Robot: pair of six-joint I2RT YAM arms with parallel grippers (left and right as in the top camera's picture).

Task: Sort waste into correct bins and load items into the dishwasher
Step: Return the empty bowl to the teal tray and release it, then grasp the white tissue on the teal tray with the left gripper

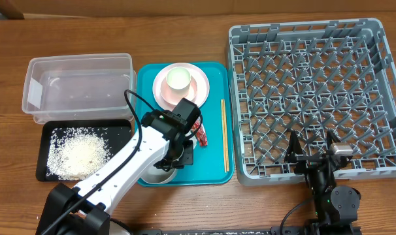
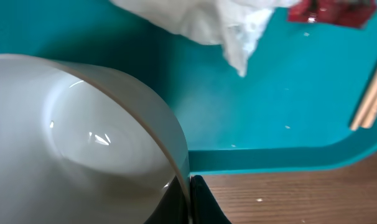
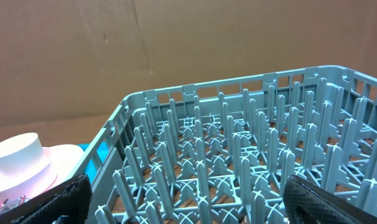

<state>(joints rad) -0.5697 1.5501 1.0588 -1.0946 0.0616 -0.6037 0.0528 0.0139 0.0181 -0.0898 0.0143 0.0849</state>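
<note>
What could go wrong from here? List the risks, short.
1. The left gripper pinches the bowl by its thin rim only; the smooth bowl may tilt or slip when lifted.
2. The napkin lies just beyond the bowl on the tray; a sweep could drag it along.
3. The right gripper hangs open over the near edge of the rack; the arms could clash if the bowl goes in there.

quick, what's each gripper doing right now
left gripper: shut on the rim of the white bowl
right gripper: open, holding nothing
</note>
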